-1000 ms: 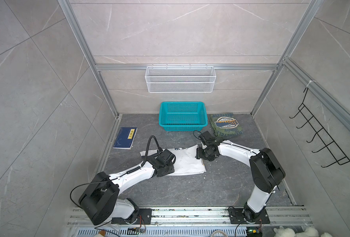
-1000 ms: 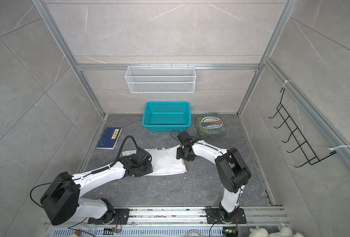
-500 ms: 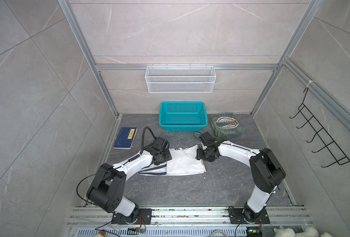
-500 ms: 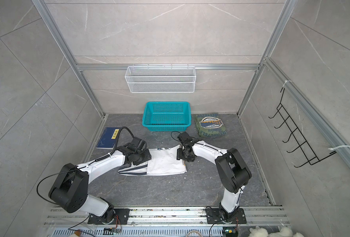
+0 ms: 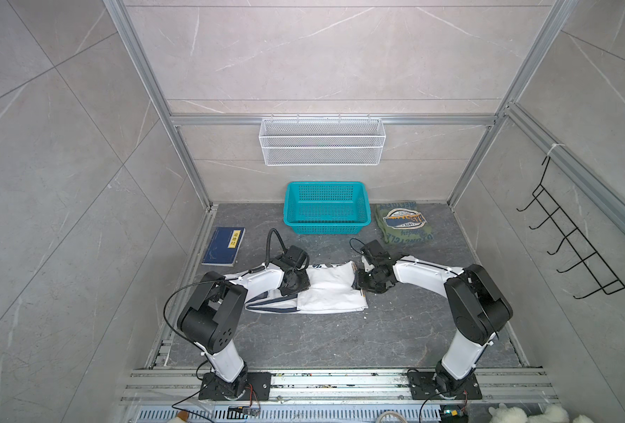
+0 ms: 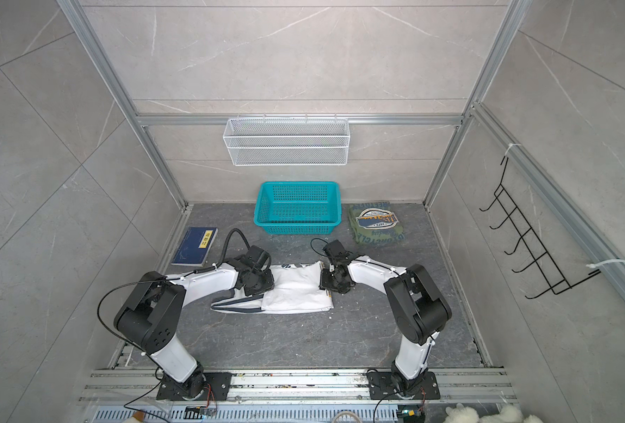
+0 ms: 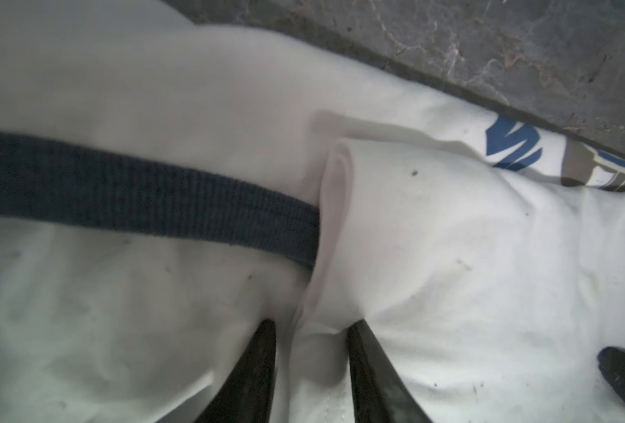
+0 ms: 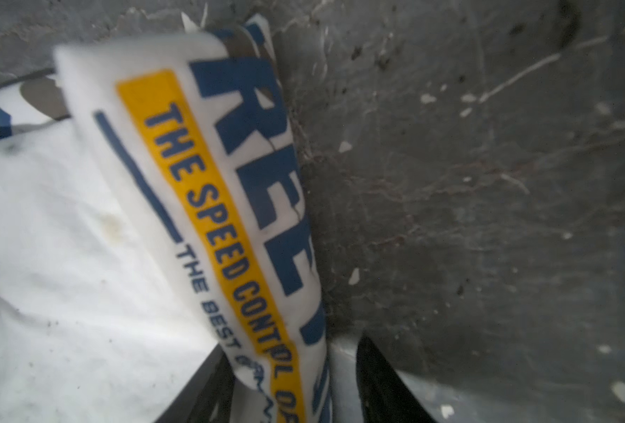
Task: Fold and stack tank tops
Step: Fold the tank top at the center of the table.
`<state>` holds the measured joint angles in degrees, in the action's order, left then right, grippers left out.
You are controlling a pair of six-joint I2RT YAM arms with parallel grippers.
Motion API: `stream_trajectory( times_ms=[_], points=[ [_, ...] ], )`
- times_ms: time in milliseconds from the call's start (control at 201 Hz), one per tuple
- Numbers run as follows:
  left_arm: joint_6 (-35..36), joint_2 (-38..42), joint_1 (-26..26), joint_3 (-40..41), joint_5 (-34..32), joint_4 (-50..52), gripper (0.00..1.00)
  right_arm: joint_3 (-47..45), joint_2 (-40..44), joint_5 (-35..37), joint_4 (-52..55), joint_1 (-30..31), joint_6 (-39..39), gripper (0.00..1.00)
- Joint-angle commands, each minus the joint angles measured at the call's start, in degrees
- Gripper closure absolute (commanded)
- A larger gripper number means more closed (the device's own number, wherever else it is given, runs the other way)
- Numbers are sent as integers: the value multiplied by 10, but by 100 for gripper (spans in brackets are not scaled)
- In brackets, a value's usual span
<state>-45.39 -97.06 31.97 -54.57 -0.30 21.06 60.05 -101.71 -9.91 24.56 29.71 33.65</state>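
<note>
The white tank top (image 5: 329, 293) (image 6: 296, 293) lies partly folded mid-floor, its dark trim along the near left edge. My left gripper (image 5: 295, 284) (image 6: 257, 284) presses down on its left part. In the left wrist view that gripper (image 7: 313, 329) is partly open around a raised fold of white cloth beside the navy trim (image 7: 157, 205). My right gripper (image 5: 363, 282) (image 6: 326, 280) sits at the shirt's right edge. Its jaws (image 8: 292, 346) are open around the upturned printed edge (image 8: 230, 219), with a gap at one finger. The olive green tank top (image 5: 402, 223) (image 6: 376, 222) lies folded at the back right.
A teal basket (image 5: 325, 222) (image 6: 296, 223) stands at the back centre, next to the olive shirt. A blue book (image 5: 224, 246) lies at the back left. On the back wall hangs a white wire basket (image 5: 322, 141). A black hook rack (image 5: 578, 252) is on the right wall.
My left gripper swung from the shirt's near side toward the back, then settled on its left part and narrowed around a fold. The right gripper stayed put and its jaws narrowed.
</note>
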Motion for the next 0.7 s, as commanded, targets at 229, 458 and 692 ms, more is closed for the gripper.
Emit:
stream_trajectory(
  times_ms=[229,458,692],
  points=[
    [-8,61,80,-39,-56,61,57,-46,45,-60,-43,-6,25,55],
    [-8,-7,83,-47,-28,36,59,-56,43,-66,-48,-6,29,74],
    [-29,-47,123,-69,-1,11,61,-17,108,21,64,-7,-8,96]
  ],
)
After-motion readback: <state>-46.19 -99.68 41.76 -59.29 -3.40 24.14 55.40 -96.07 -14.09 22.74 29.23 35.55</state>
